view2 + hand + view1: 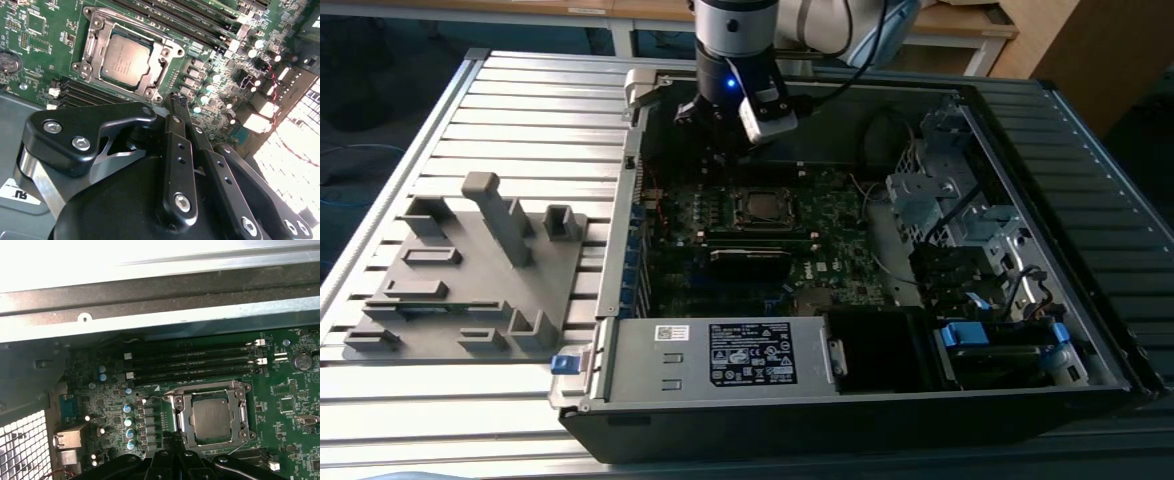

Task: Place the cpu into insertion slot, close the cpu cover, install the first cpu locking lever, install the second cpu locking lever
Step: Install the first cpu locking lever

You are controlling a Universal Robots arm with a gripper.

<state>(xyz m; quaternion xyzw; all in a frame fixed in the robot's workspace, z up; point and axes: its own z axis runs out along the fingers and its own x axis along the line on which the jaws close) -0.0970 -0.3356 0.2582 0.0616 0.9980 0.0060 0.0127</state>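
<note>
The cpu [127,59] lies flat in the insertion slot [761,207] on the green motherboard, its dull silver top showing. The cpu cover [142,34], a thin silvery frame, lies down around the chip. In the first wrist view the cpu [212,416] sits inside the same cover [186,415]. A thin metal lever [90,47] runs along one side of the frame. My gripper [178,100] hangs above the board just beside the socket, fingers pressed together with nothing between them. In the exterior view the gripper [718,140] is behind the socket, near the case's back wall.
Long black memory slots [195,360] run beside the socket. A row of capacitors [130,422] stands between socket and rear ports. The power supply [720,355] and drive cage [947,200] crowd the case. A grey fixture plate [467,270] lies at the exterior view's left.
</note>
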